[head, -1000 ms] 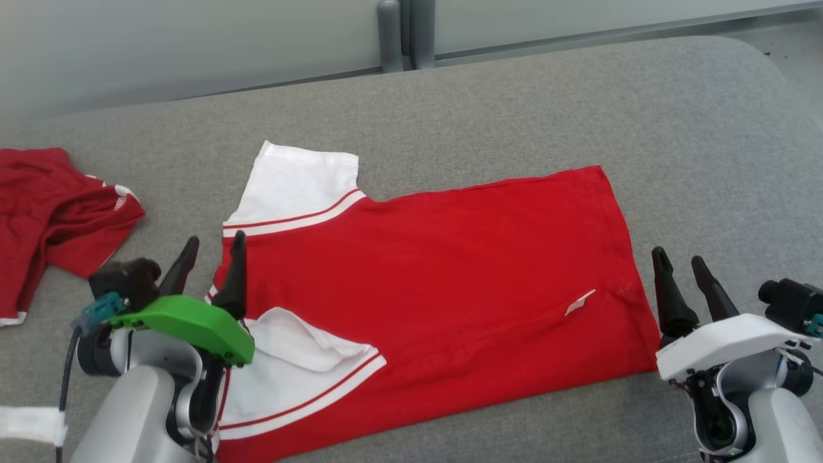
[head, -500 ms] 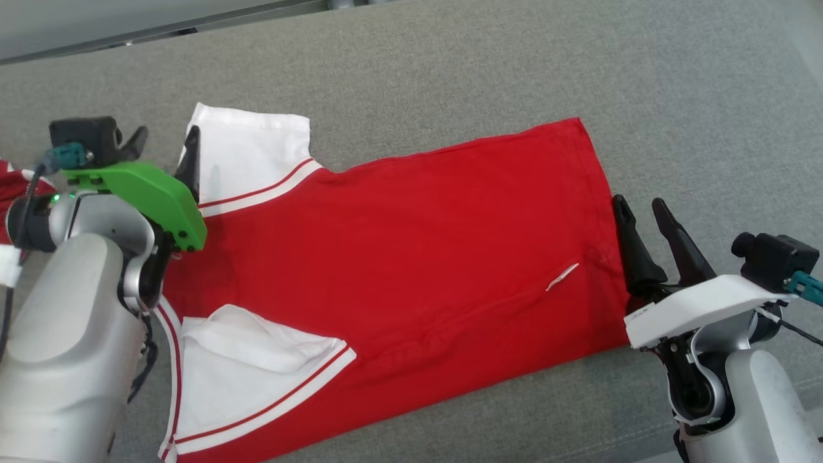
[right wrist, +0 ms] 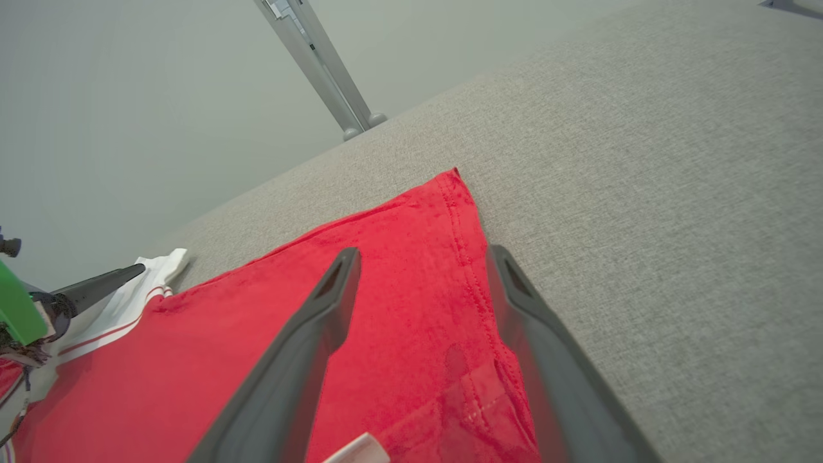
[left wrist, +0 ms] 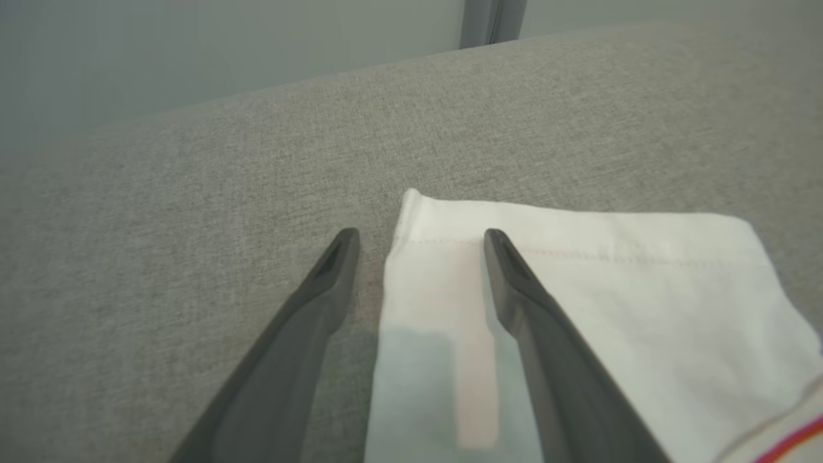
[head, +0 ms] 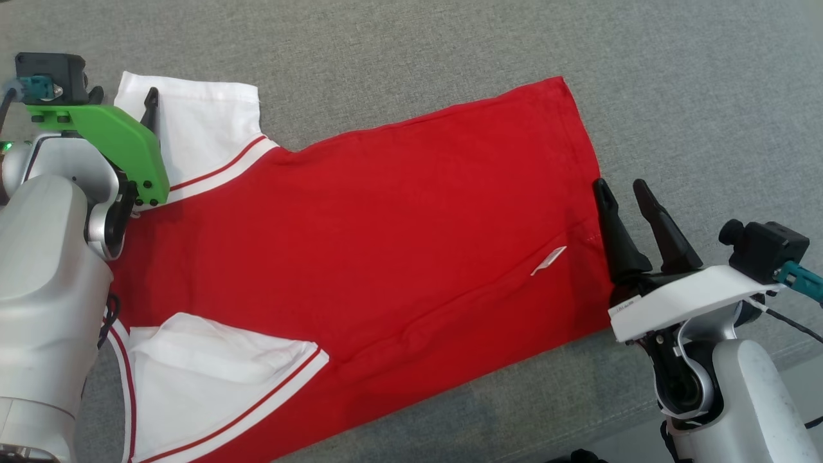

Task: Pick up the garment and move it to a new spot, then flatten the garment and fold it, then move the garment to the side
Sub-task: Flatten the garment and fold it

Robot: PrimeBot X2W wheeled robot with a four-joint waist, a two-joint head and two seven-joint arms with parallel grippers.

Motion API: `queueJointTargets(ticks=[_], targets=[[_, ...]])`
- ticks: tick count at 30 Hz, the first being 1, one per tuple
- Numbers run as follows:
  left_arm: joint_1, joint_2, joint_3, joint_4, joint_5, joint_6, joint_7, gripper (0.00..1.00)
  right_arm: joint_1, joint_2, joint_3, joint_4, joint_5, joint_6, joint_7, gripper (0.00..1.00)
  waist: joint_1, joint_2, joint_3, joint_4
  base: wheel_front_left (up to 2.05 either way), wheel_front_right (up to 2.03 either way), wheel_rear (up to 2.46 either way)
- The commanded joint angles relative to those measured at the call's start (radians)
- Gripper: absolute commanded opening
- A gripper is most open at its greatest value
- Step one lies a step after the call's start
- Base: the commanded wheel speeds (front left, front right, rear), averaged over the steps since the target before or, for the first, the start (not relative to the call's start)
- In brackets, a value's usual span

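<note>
**Red shirt [head: 398, 212] with white sleeves, spread on the grey cloth-covered tabletop [head: 675, 83]**

The shirt is judged thin, light and limp, so it is expected to sag and wrinkle when lifted; a hold at two corners together is advised. Its body is red, the sleeves are white with red stripes, and a small white label [head: 548, 260] is seen near the hem [head: 582, 154]. The left claw [left wrist: 419, 236] is held apart across the far sleeve [head: 193, 122] edge. The right claw [head: 622, 188] is held apart across the hem, with nothing clamped.
</note>
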Motion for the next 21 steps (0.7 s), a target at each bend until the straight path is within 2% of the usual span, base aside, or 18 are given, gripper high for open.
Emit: queueJointTargets(ticks=[1,8,9,10,11,12,13,21], targets=[[-0.027,0.006,-0.010,0.029,0.016,0.002,0.003,1.00,-0.011,-0.002,0.012,-0.008,0.009,0.000,-0.004,1.00,0.0000,0.0057,0.014,-0.013,0.00,0.00,0.00],[-0.054,-0.010,-0.024,0.105,0.022,-0.003,-0.009,0.98,-0.015,-0.002,0.023,-0.011,0.011,0.000,-0.010,1.00,0.0000,0.0057,0.021,-0.021,0.00,0.00,0.00],[-0.058,-0.013,-0.027,0.115,0.024,-0.008,-0.012,0.79,-0.014,-0.002,0.023,-0.011,0.010,0.000,-0.010,1.00,0.0000,0.0057,0.021,-0.021,0.00,0.00,0.00],[-0.062,-0.015,-0.030,0.126,0.024,-0.012,-0.013,0.47,-0.014,-0.002,0.023,-0.011,0.009,0.000,-0.011,1.00,0.0000,0.0057,0.020,-0.021,0.00,0.00,0.00],[-0.065,-0.017,-0.032,0.135,0.024,-0.015,-0.016,0.27,-0.012,-0.002,0.023,-0.011,0.008,0.000,-0.012,1.00,0.0000,0.0057,0.019,-0.021,0.00,0.00,0.00],[-0.068,-0.018,-0.035,0.143,0.025,-0.017,-0.019,0.03,-0.011,-0.002,0.023,-0.011,0.007,0.000,-0.012,1.00,0.0000,0.0057,0.018,-0.020,0.00,0.00,0.00],[-0.071,-0.020,-0.038,0.151,0.024,-0.020,-0.022,0.00,-0.010,-0.002,0.022,-0.012,0.006,0.000,-0.012,1.00,0.0000,0.0057,0.016,-0.019,0.00,0.00,0.00],[-0.082,-0.042,-0.055,0.202,0.021,-0.042,-0.056,0.00,-0.014,-0.002,0.025,-0.008,0.001,0.000,-0.009,1.00,0.0000,0.0057,-0.012,-0.007,0.00,0.00,0.00]])
